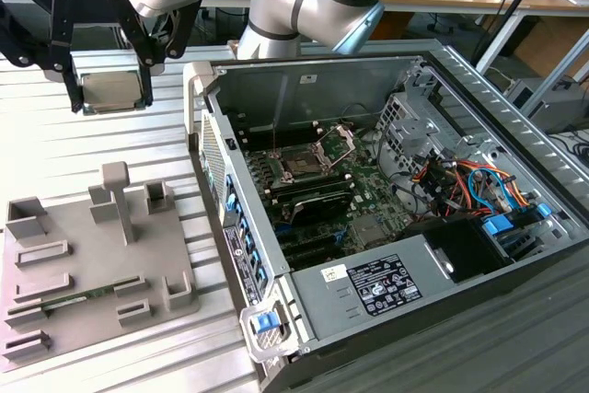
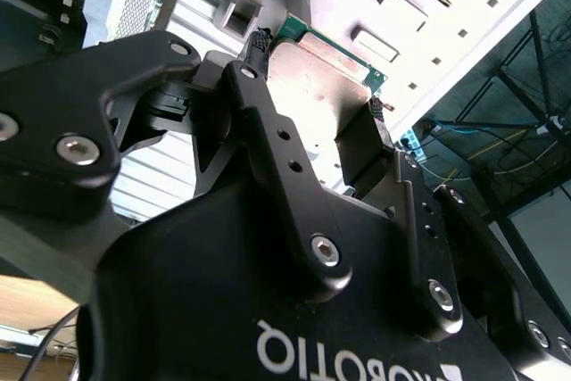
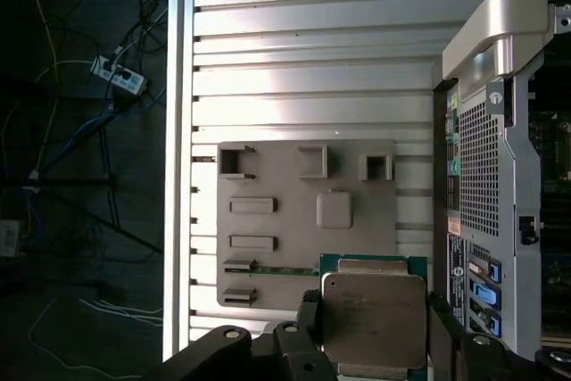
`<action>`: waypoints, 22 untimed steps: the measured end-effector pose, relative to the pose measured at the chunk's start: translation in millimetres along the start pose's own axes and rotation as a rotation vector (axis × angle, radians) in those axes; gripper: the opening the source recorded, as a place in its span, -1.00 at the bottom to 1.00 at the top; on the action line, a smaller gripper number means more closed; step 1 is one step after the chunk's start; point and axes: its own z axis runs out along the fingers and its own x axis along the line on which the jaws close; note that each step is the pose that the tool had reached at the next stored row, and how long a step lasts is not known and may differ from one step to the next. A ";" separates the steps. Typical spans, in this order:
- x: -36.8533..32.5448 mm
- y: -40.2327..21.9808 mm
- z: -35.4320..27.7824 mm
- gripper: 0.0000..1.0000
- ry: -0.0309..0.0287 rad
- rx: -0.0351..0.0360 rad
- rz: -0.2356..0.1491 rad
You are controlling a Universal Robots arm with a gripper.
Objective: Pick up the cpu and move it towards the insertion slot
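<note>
The cpu (image 1: 110,91), a flat square chip with a silvery top and green edge, hangs high above the ribbed table at the exterior view's upper left. My gripper (image 1: 110,97) is shut on it, one black finger on each side. Both wrist views show the same grasp: the cpu (image 2: 314,78) sits between the fingers (image 2: 259,53), and the cpu (image 3: 373,314) hovers over the near edge of the grey tray (image 3: 285,176). The insertion slot (image 1: 302,165), a dark socket with its metal bracket raised, lies inside the open computer case, to the exterior view's right of the gripper.
The grey tray (image 1: 92,246) with raised blocks and recesses lies on the table below the gripper. The open computer case (image 1: 386,292) has a tall side wall (image 1: 213,149) between gripper and socket. Cables and a drive cage crowd the case's far side.
</note>
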 end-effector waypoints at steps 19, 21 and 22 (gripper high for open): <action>-6.7 -0.2 0.4 0.09 -0.0001 -0.0001 0.000; -7.4 -0.2 0.4 0.09 -0.0001 0.0000 0.000; -7.6 -0.2 0.4 0.09 0.0000 0.0000 0.000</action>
